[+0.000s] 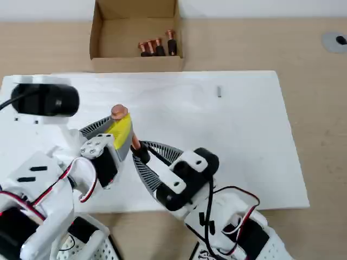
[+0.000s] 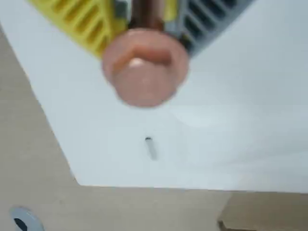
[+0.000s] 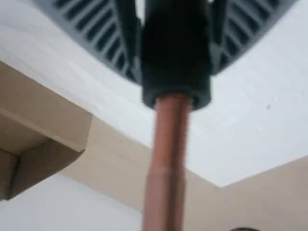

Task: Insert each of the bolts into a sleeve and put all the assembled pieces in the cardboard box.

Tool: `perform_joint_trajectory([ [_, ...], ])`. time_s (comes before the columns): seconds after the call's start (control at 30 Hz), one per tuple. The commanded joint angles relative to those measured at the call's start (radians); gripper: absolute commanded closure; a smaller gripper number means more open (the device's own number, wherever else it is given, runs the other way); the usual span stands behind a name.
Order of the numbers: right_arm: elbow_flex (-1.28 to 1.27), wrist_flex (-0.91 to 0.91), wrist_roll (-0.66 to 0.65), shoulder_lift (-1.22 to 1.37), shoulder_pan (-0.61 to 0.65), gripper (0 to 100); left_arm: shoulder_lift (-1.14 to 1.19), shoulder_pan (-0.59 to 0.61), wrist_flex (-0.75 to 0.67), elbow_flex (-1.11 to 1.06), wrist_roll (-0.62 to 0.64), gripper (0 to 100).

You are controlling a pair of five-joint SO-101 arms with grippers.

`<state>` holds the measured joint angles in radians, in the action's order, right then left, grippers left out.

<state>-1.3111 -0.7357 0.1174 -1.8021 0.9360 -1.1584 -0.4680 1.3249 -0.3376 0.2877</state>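
A copper bolt point(image 1: 119, 112) is held over the white board with its round head point(image 2: 144, 65) toward the cardboard box. My left gripper point(image 1: 120, 129), with one yellow finger point(image 2: 82, 19), is shut on its shank. The shank's far end point(image 3: 166, 163) runs into a black sleeve point(image 1: 142, 154), and my right gripper point(image 1: 144, 158) is shut on that sleeve point(image 3: 175, 53). The two grippers meet left of the board's middle. The cardboard box point(image 1: 135, 64) stands behind the board and holds several assembled bolt-and-sleeve pieces point(image 1: 157, 47).
The white board point(image 1: 244, 135) lies on a tan table. A small grey pin point(image 1: 219, 91) rests on the board near the box. A grey disc point(image 1: 335, 40) sits at the far right corner. The black rounded thing at the left is part of my left arm.
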Motion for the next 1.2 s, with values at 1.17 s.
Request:
perform_joint_trajectory([
  [1.17, 0.414, 0.539, 0.008, 0.769, -0.325, 98.9, -0.002, 0.354, 0.192, 0.063, -0.219, 93],
])
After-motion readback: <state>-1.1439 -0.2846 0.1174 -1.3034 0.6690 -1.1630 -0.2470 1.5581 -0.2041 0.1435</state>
